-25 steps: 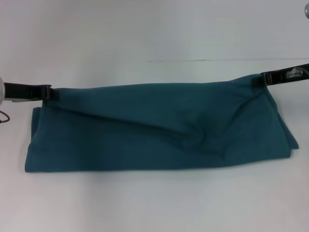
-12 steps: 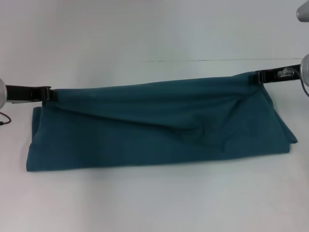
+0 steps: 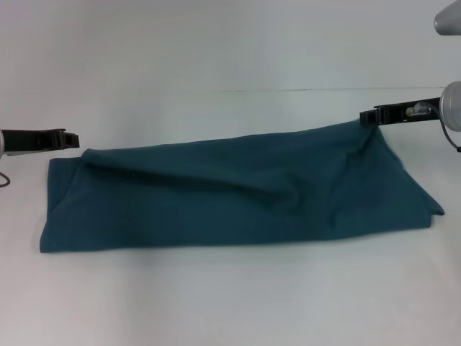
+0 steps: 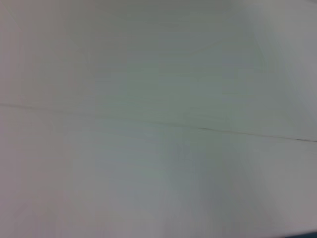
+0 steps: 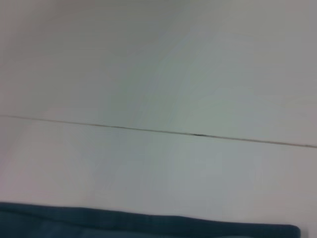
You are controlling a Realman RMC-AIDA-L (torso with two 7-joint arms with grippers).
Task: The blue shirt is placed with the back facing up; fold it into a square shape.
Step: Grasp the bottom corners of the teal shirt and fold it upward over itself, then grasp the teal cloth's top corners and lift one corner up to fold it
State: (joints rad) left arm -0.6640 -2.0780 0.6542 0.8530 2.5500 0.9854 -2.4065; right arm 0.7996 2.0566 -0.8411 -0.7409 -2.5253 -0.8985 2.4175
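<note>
The blue shirt [image 3: 238, 194] lies on the white table as a long folded band running left to right. My right gripper [image 3: 370, 115] is at the band's far right corner, shut on it and holding that corner a little raised. My left gripper [image 3: 72, 138] hovers just off the band's far left corner, apart from the cloth and nearly shut; that corner lies flat on the table. A strip of the shirt's edge [image 5: 148, 225] shows in the right wrist view. The left wrist view shows only bare table.
The white table [image 3: 230, 295] extends all round the shirt. A thin seam line [image 3: 338, 90] crosses the table behind the shirt and also shows in the left wrist view [image 4: 208, 130] and the right wrist view [image 5: 198, 134].
My left gripper let go of the far left corner, which dropped flat, and drew back left. My right gripper moved left with its corner still held.
</note>
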